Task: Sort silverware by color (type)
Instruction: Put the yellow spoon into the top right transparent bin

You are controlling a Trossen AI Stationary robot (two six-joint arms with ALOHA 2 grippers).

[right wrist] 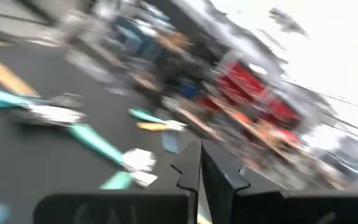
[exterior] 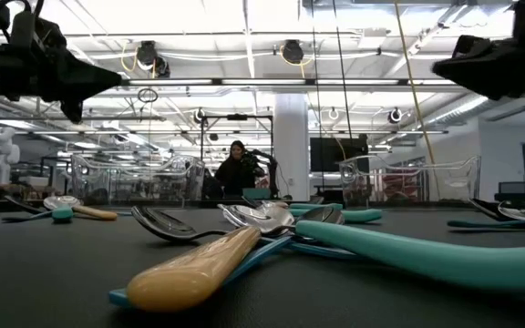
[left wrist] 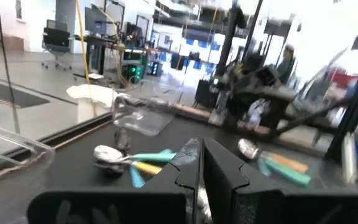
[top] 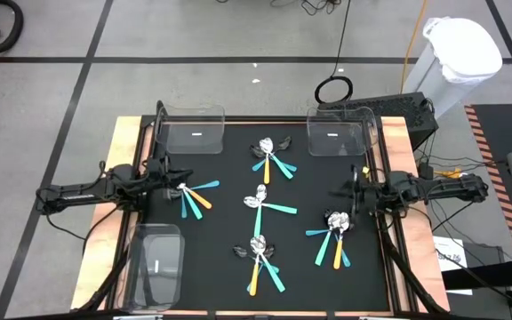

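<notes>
Spoons and forks with teal or orange-yellow handles lie in five small heaps on the black mat: at the left (top: 194,197), far middle (top: 271,156), centre (top: 260,201), near middle (top: 260,258) and right (top: 334,233). My left gripper (top: 174,178) hovers shut and empty high above the left heap's left side; it also shows in the low view (exterior: 112,80) and in its wrist view (left wrist: 201,163). My right gripper (top: 352,191) hovers shut and empty above the mat, just beyond the right heap; it also shows in the low view (exterior: 440,66) and in its wrist view (right wrist: 201,163).
Three clear plastic bins stand on the table: one at the far left (top: 191,133), one at the far right (top: 336,133), one at the near left (top: 156,263). Wooden edges (top: 118,160) frame the mat. A person (exterior: 235,169) stands in the room beyond the table.
</notes>
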